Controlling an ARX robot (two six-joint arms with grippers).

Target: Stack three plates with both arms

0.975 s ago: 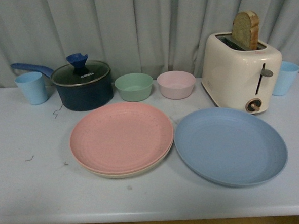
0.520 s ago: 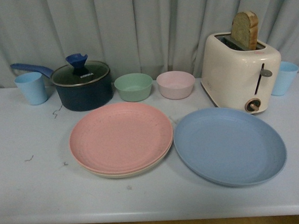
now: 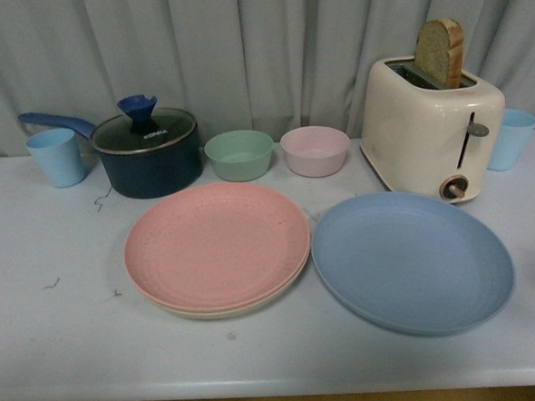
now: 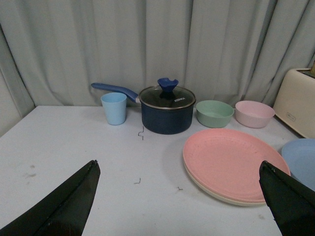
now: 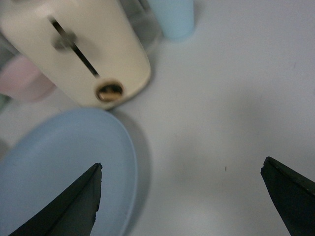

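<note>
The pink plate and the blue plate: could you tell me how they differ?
The pink plate sits on the beige plate; the blue plate lies alone on the table. The pink plate is before the green bowl, the blue plate before the toaster. Both are round, shallow and empty.

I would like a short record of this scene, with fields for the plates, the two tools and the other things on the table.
stack: pink plate on top of beige plate
loose plate: blue plate, flat on the table, right of the stack in the front view
left tool: open, empty
right tool: open, empty
behind plates: pot with lid, green bowl, pink bowl, toaster with bread slice, left blue cup, right blue cup
task state: two of three stacked
</note>
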